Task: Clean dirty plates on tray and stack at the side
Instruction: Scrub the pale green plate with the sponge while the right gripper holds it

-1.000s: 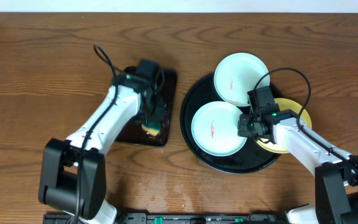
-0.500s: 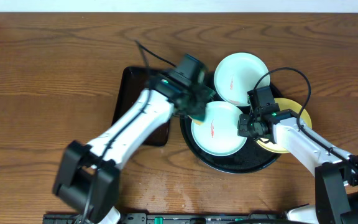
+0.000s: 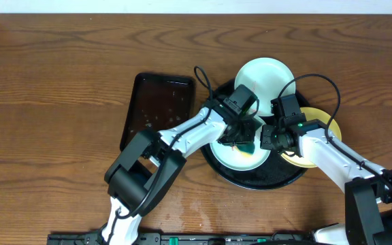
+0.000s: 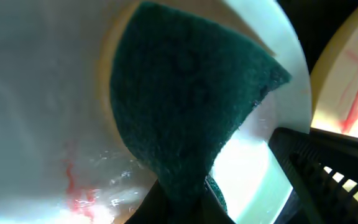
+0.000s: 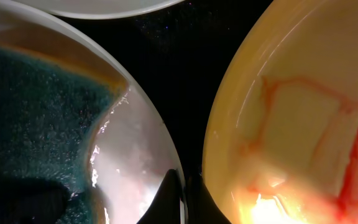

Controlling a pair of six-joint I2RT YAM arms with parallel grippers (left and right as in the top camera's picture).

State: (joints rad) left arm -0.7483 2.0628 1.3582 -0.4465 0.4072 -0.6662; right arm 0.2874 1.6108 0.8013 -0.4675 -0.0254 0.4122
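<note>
Three dirty plates lie on the round black tray (image 3: 250, 180). The near mint-white plate (image 3: 226, 153) has red smears (image 4: 73, 186). My left gripper (image 3: 242, 139) is shut on a green sponge (image 4: 185, 106) and presses it on this plate. My right gripper (image 3: 269, 136) is shut on this plate's right rim (image 5: 166, 155), its fingers (image 5: 182, 193) clamping the edge. The far mint-white plate (image 3: 264, 78) lies behind. The pale yellow plate (image 3: 316, 117) with red smears (image 5: 303, 124) lies at the right, partly under my right arm.
A rectangular dark tray (image 3: 158, 109) lies on the wooden table left of the round tray. Bare black tray floor (image 5: 191, 62) shows between the near plate and the yellow plate. The two arms meet close together over the near plate.
My left arm has swung right from the rectangular tray, carrying the sponge onto the near plate. My right gripper has stayed on the plate's rim.
</note>
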